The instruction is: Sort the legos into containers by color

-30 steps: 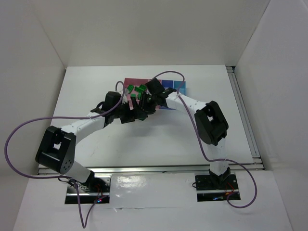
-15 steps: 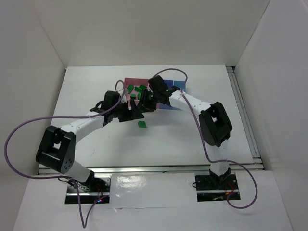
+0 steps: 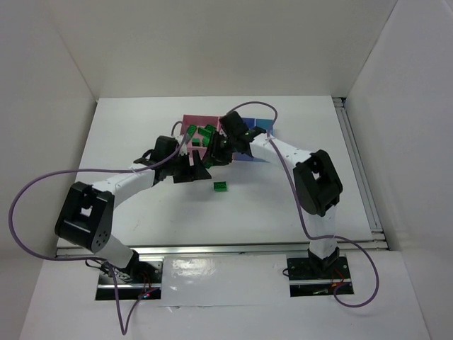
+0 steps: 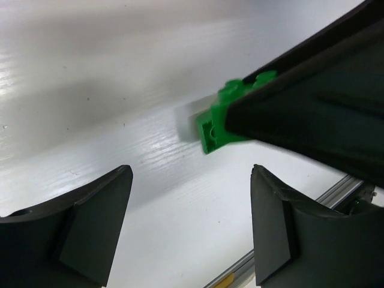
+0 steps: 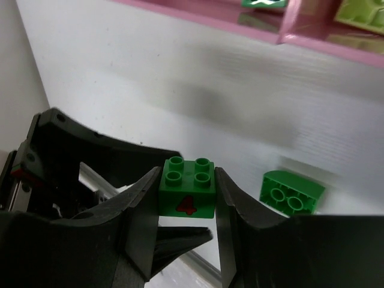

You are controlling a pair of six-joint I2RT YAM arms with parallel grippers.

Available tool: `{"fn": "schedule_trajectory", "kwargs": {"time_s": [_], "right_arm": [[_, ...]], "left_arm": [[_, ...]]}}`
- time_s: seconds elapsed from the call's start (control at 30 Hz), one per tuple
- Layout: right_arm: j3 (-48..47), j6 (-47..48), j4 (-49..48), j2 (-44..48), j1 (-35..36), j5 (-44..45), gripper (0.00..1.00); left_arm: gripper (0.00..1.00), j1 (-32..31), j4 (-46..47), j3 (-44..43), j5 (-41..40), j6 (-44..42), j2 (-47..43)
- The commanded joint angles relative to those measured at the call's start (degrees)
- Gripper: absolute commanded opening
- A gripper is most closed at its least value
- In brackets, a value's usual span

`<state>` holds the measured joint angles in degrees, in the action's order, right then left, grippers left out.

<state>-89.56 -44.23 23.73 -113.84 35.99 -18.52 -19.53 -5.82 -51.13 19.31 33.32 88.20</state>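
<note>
Green lego (image 3: pixel 221 186) loose on the white counter (image 3: pixel 127 134), just ahead of the spread, empty left end effector (image 4: pixel 192 234), right end effector (image 5: pixel 187 195) beside it pinching a second green lego (image 5: pixel 187 183), pink trays (image 5: pixel 312 37) beyond holding more legos (image 3: pixel 207 131).

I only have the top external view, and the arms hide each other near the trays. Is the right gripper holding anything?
Observer: Yes, the right gripper is shut on a green brick with a red 4 on its side.
Operator: And the left?
Observer: The left gripper is open, nothing between its fingers.
Operator: Is the loose brick inside its span?
Observer: No, the loose brick lies on the table ahead of that gripper, partly hidden.
</note>
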Motion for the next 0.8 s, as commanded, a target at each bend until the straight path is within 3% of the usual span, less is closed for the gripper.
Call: {"fn": "schedule_trajectory", "kwargs": {"time_s": [0.0,0.1,0.23,0.5,0.57,0.63,0.67,0.77], "right_arm": [[0.7,0.5,0.2,4.2,-1.8,3.5,0.22],[0.7,2.6,1.4,4.2,-2.3,6.1,0.22],[-6.4,5.3,3.6,0.6,-2.3,10.5,0.22],[-24.8,8.4,6.2,-11.9,-2.9,15.9,0.27],[-32.1,8.4,5.6,-17.8,-2.9,15.4,0.42],[-40.7,9.8,10.1,-26.3,-2.9,14.3,0.67],[-50.2,9.8,12.7,-28.8,-2.9,13.5,0.78],[-53.6,11.9,16.7,-28.4,-2.8,14.4,0.82]], "left_arm": [[0.82,0.5,-2.7,0.9,-0.8,-2.2,-2.9],[0.82,1.1,-5.2,2.5,-3.8,-2.9,-6.5],[0.77,5.0,-10.0,5.7,-9.2,0.1,-13.1],[0.94,10.5,-14.4,3.8,-9.1,1.3,-15.4],[0.95,10.5,-14.4,2.6,-7.6,0.8,-14.5],[0.95,10.5,-14.4,2.0,-7.0,0.8,-12.9],[0.95,10.5,-15.7,1.5,-7.0,0.8,-12.9],[0.95,10.5,-16.8,0.7,-8.0,0.3,-12.2]]}}
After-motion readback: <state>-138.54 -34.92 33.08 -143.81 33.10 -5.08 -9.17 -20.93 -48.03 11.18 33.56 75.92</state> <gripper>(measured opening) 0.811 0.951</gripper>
